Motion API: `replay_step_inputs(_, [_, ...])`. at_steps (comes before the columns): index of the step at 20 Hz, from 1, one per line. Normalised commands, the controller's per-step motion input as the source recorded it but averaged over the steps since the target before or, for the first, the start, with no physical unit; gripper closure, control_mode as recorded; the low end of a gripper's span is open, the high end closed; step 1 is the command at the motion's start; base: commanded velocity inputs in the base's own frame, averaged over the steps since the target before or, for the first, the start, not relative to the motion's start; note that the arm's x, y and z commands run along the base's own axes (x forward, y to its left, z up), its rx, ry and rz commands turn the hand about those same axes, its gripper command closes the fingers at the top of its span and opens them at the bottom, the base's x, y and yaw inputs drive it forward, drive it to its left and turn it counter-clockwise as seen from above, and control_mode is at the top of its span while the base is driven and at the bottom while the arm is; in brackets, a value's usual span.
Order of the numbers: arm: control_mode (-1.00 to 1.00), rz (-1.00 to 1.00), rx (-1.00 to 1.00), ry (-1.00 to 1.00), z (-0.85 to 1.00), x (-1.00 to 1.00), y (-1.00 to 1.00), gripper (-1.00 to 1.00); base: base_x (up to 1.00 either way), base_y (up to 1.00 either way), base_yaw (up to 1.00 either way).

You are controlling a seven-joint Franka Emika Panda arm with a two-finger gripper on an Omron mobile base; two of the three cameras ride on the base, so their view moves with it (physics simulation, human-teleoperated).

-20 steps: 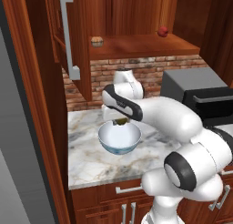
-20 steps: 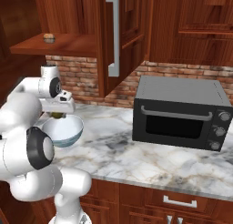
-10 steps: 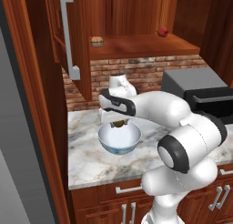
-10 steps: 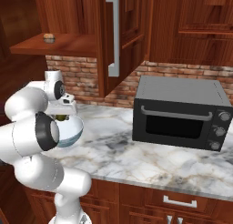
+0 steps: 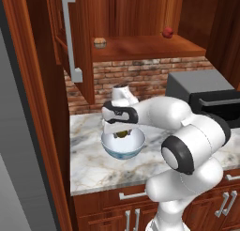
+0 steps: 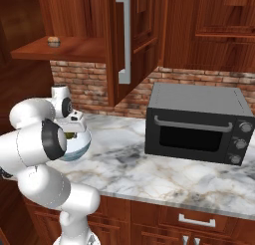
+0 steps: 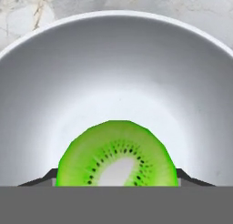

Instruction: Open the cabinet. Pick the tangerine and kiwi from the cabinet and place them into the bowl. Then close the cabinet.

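Note:
The cabinet (image 5: pixel 140 19) stands open, its door (image 5: pixel 82 42) swung out to the left. On its shelf sits a small cupcake-like item, also seen from the right base (image 6: pixel 53 41). The bowl (image 5: pixel 123 150) rests on the marble counter, its bluish outside showing beside the arm (image 6: pixel 80 145). My gripper (image 5: pixel 122 131) hangs just over the bowl, shut on the kiwi (image 5: pixel 123 134). In the hand view the cut green kiwi (image 7: pixel 116 159) sits between the fingertips (image 7: pixel 51 176), above the bowl's white inside (image 7: pixel 113 59).
A small red fruit (image 5: pixel 168 32) lies at the right end of the shelf. A black microwave (image 5: pixel 206 94) (image 6: pixel 196 122) stands on the counter to the right. Brick wall runs behind the bowl. Low cabinets with short handles (image 5: pixel 136 195) sit under the counter.
The arm's elbow has swung round and the hand has sunk a little toward the bowl. The kiwi stays in the gripper.

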Motion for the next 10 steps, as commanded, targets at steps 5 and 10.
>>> replay_step_inputs(5, [-1.00,0.00,0.00,-0.11,-0.11,0.12,0.00,1.00,0.00,0.00,0.00])
replay_step_inputs(10, [-1.00,0.00,0.00,-0.15,-0.18,0.13,0.00,1.00,0.00,0.00,0.00])
